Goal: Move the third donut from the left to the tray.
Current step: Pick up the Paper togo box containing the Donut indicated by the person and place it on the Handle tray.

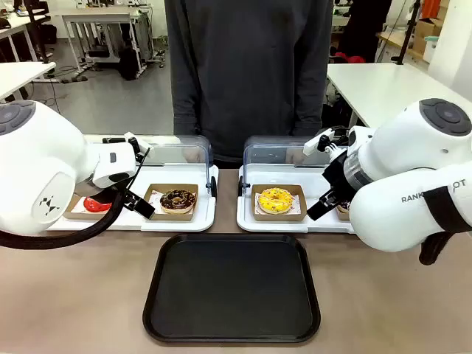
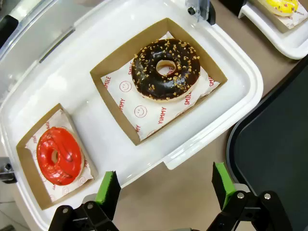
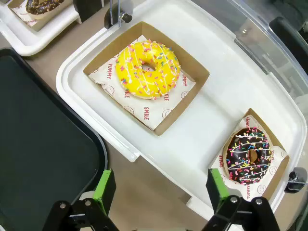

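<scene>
The third donut from the left is yellow-glazed with small sprinkles and lies in a square brown cardboard holder on the right white display base. The black tray lies bare in front of both bases. My right gripper hangs open above the near rim of that base, short of the yellow donut. My left gripper is open too, above the near edge of the left base, with a chocolate donut ahead of it. In the front view the gripper fingers are plainly visible.
A red-glazed donut and the nut-topped chocolate donut sit on the left base. A sprinkled chocolate donut sits on the right base. Clear lids stand open behind. A person stands at the far side.
</scene>
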`<action>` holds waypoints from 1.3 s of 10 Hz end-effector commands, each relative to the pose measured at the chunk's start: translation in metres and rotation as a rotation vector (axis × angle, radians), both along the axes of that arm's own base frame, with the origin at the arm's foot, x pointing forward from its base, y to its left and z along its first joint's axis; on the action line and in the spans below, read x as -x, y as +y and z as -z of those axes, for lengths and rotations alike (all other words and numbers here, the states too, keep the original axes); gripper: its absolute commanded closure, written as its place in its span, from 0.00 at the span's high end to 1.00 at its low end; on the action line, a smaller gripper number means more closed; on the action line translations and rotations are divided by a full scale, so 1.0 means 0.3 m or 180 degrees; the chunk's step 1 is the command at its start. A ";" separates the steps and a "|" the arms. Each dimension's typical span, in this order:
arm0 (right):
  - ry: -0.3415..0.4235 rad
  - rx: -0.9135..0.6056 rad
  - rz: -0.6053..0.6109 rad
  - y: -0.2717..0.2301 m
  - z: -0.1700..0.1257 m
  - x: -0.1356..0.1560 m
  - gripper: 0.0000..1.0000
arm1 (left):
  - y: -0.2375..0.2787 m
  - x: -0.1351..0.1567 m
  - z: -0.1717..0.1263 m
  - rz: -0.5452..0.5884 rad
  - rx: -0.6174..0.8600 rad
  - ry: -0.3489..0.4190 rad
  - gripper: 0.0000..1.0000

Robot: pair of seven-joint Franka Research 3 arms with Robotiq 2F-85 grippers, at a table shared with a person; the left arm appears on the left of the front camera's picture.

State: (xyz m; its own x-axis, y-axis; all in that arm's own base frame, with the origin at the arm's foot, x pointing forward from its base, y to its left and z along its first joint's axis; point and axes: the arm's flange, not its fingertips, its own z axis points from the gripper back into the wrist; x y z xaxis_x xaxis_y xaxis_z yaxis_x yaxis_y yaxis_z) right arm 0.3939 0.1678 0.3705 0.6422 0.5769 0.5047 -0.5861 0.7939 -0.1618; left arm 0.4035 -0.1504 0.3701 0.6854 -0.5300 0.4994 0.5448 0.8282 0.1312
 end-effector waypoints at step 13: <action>0.0070 -0.0429 0.0089 -0.172 -0.300 -0.103 1.00 | 0.160 -0.096 -0.256 0.0075 0.0216 -0.0002 1.00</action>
